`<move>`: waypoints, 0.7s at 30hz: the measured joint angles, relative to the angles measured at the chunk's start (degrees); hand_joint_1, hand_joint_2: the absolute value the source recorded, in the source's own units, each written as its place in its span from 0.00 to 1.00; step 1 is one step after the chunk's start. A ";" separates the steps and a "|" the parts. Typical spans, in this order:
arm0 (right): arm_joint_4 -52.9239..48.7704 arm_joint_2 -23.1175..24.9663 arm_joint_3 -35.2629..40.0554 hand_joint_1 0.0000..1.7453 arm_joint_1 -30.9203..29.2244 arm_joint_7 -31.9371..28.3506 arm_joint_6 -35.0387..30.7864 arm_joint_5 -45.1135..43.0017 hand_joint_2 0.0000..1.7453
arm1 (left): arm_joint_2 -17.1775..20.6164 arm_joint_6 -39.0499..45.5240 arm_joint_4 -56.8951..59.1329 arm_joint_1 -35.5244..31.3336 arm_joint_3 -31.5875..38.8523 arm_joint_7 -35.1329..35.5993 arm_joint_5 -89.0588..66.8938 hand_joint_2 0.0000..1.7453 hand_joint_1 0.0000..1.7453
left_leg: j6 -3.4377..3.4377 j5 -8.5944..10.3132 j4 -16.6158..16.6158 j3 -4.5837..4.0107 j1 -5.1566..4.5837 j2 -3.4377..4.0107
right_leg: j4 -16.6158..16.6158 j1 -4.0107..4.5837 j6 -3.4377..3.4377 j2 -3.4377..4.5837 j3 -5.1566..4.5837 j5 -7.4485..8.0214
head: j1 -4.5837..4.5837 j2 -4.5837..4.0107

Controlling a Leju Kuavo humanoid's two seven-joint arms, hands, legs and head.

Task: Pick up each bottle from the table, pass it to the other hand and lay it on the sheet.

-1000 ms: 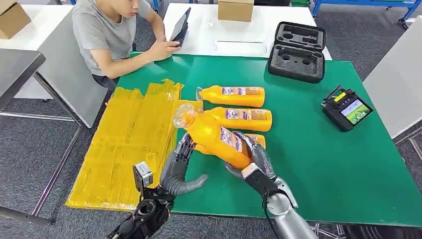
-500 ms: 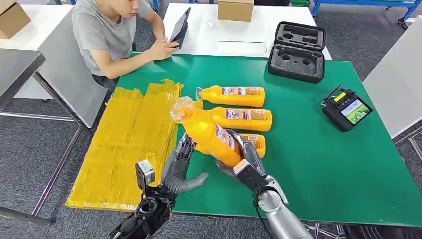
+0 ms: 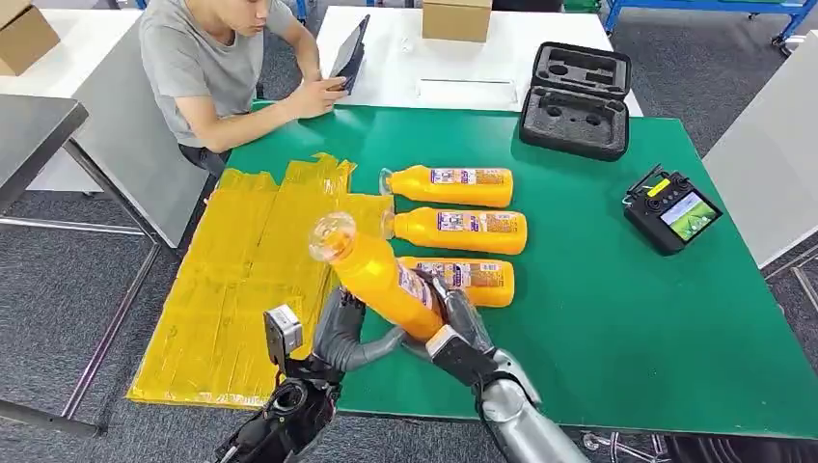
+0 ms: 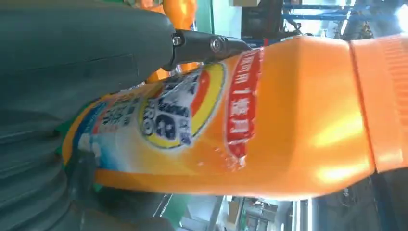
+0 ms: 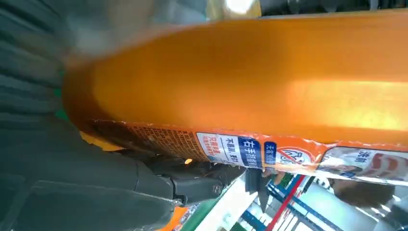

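My right hand point(image 3: 455, 326) grips the base of an orange bottle point(image 3: 381, 280), tilted with its clear cap up and to the left, above the table's front edge. My left hand point(image 3: 340, 333) lies against the bottle's underside, fingers behind it and thumb stretched below, not closed round it. In the left wrist view the labelled bottle point(image 4: 288, 120) lies between the left hand's point(image 4: 72, 62) fingers and thumb. The right wrist view shows the bottle point(image 5: 264, 82) across the right hand point(image 5: 72, 192). Three more orange bottles lie on the green table point(image 3: 598, 289): far point(image 3: 453, 185), middle point(image 3: 463, 230), near point(image 3: 473, 278). The yellow sheet point(image 3: 241, 280) spreads to the left.
A person point(image 3: 207, 68) sits at the table's far left corner with a tablet point(image 3: 349, 48). A black foam case point(image 3: 576, 98) lies at the back, a remote controller point(image 3: 672, 212) at the right. A cardboard box point(image 3: 457, 17) stands on the white table behind.
My right hand has carried the bottle left and towards me, uncovering the near bottle. The bottle now lies against my left hand, whose thumb is under it.
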 measured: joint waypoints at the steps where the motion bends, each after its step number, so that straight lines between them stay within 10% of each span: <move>1: 0.02 0.00 0.13 1.00 0.05 0.00 -0.02 0.00 1.00 | 0.00 0.20 0.00 0.01 0.16 0.02 0.00 1.00 0.00 | 0.00 0.00 0.00 0.00 0.00 0.00 | 0.00 0.00 0.00 0.00 0.00 0.00 | 0.00 0.00; 21: 0.66 -0.04 1.03 1.00 0.54 -0.04 -0.26 -0.59 1.00 | 0.00 1.03 0.05 0.33 0.96 0.00 -0.61 1.00 0.00 | 0.00 0.00 0.00 -0.01 0.00 0.00 | 0.00 0.00 0.00 0.00 -0.01 0.00 | 0.00 0.00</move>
